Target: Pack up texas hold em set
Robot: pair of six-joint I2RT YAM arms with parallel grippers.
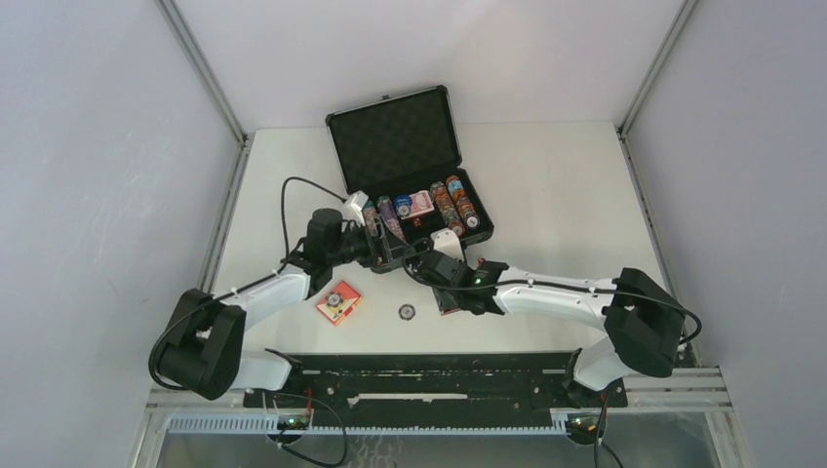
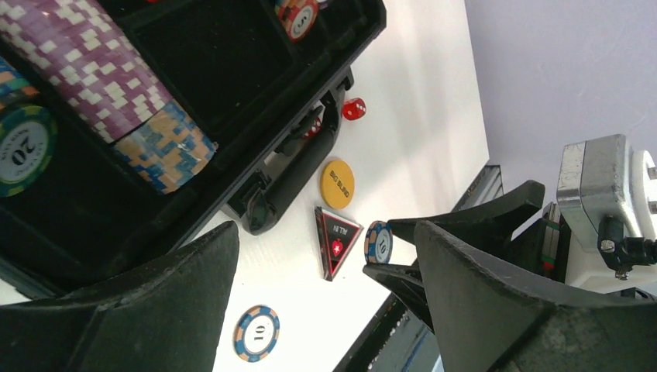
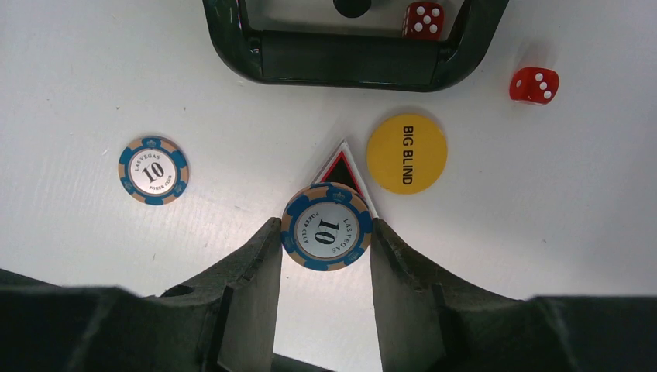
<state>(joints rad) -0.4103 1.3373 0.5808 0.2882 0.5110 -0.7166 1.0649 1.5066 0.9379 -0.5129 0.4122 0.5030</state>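
Blue-and-tan, a "10" poker chip (image 3: 326, 240) sits pinched by its edges in the partly closed right end effector (image 3: 326, 232), just in front of the briefcase (image 1: 395, 141) handle (image 3: 345, 66), beside a triangular marker (image 3: 341, 159), a yellow Big Blind button (image 3: 407, 153), two red dice (image 3: 534, 85) and a second "10" chip (image 3: 153, 170) on the tabletop (image 3: 542, 232). The left end effector (image 2: 325, 302) hangs spread wide and empty over the open briefcase's front left corner, near its rows of chips (image 2: 85, 62).
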